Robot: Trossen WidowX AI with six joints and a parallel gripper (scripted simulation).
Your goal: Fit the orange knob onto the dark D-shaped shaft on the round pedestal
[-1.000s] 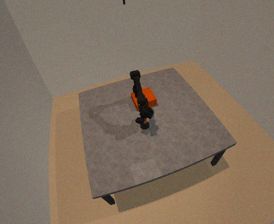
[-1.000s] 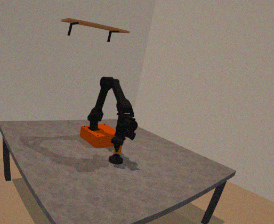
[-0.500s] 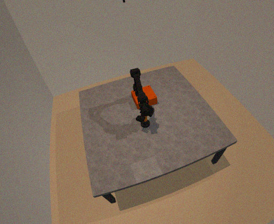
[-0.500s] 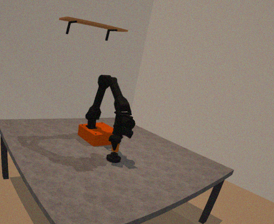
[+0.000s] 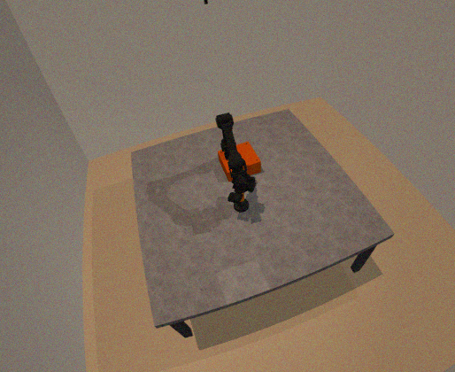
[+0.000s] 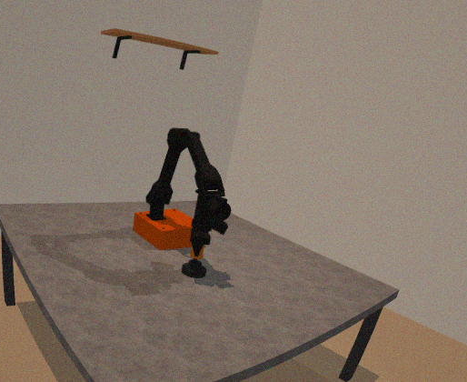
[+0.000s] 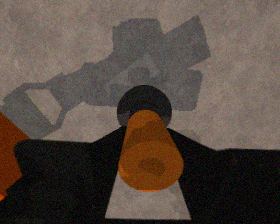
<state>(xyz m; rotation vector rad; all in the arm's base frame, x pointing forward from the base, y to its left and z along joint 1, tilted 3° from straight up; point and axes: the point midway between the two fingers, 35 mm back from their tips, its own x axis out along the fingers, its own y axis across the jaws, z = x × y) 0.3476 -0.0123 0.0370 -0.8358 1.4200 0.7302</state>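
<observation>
1. Our end effector (image 5: 241,197) (image 6: 197,247) (image 7: 145,131) is grasping the knob (image 5: 242,197) (image 6: 200,255) (image 7: 150,166), its fingers pressed on either side.
2. We find the knob over the pedestal (image 5: 241,206) (image 6: 193,268) (image 7: 144,95); whether it touches the pedestal or is seated on the shaft, we cannot tell.
3. The shaft is hidden from us in all views.
4. Our pedestal stands on the tabletop (image 5: 289,230) (image 6: 261,309) (image 7: 246,65), in front of the orange base (image 5: 251,156) (image 6: 174,238) (image 7: 3,155).
5. Our arm (image 5: 233,152) (image 6: 200,156) rises from that base and bends down toward the pedestal.
</observation>
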